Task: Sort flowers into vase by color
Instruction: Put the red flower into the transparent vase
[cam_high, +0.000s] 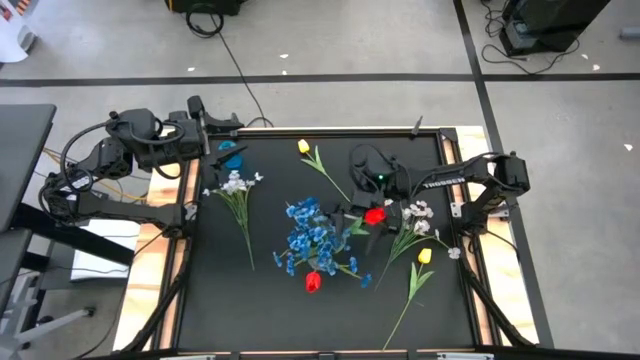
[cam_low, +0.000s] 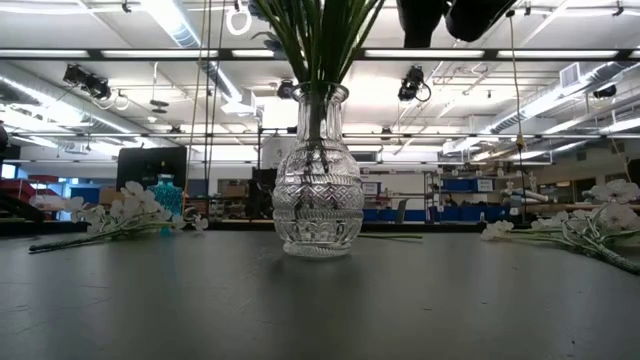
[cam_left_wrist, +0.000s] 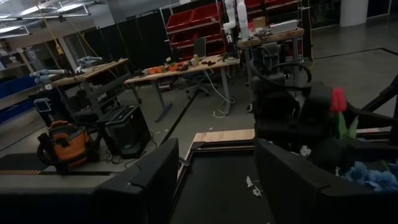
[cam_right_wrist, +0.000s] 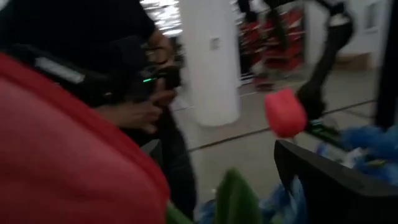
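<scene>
Red tulip (cam_high: 375, 214) at right claw (cam_high: 366, 216), mid-counter beside blue bunch (cam_high: 310, 236) in vase (cam_low: 318, 190); claw spread wide, grip on the tulip not discernible. Second red tulip (cam_high: 313, 281) among the blue. White sprigs (cam_high: 235, 186) flat on black counter (cam_high: 260, 300), yellow tulips (cam_high: 304, 147) too. Left claw (cam_high: 215, 125) open, parked at far left corner.

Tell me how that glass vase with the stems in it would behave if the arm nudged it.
The glass vase looks thick and heavy, with a wide belly, so it would probably slide before tipping. The tall green stems raise its load, so a push high up might rock it. Being glass, it would likely break if toppled.
</scene>
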